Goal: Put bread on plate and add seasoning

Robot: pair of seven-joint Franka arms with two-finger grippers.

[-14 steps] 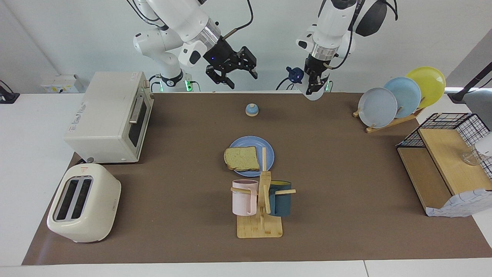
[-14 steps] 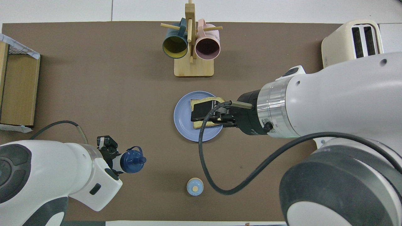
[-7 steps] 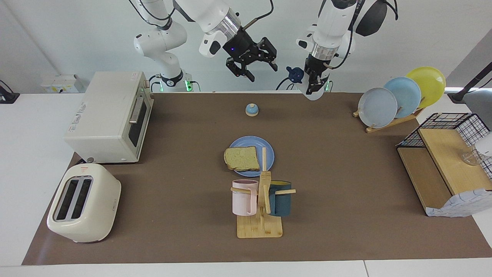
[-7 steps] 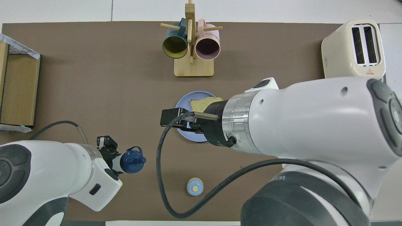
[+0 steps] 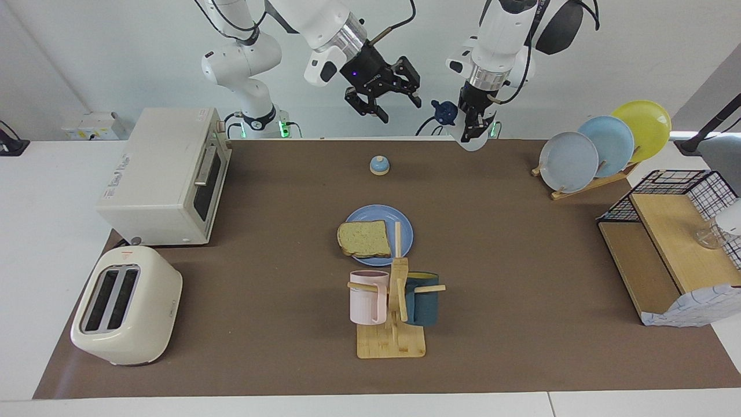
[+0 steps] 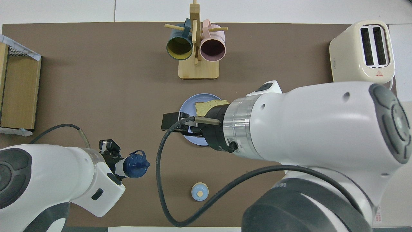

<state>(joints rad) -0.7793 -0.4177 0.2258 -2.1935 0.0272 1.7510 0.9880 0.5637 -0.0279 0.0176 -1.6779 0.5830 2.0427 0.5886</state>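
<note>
The bread (image 5: 364, 238), a square slice of tan speckled toast with a dark brown crust, lies flat on the round blue plate (image 5: 405, 229). One edge of the slice hangs a little over the plate's rim, toward the right arm's end of the desk (image 5: 521, 324). The plate sits in the middle of the brown desk, just beside a wooden mug stand (image 5: 392, 324) that holds a pink mug (image 5: 367, 297) and a dark teal mug (image 5: 422, 299). The stand is farther from the robots than the plate.

The seasoning (image 5: 466, 134), a small whitish plastic bottle with a dark blue cap, is up in the air. The left gripper (image 5: 476, 124) has its fingers closed around the bottle and holds it on a tilt over the desk.

The right gripper (image 5: 386, 101) is raised high with nothing in it. Its black fingers are spread apart. In the overhead view it covers part of the plate, but the facing view shows it well above the desk.

A small bell (image 5: 379, 165) with a blue dome sits on the desk between the plate and the robots. A cream toaster (image 5: 124, 304) and a white oven (image 5: 165, 174) stand at the right arm's end.
</note>
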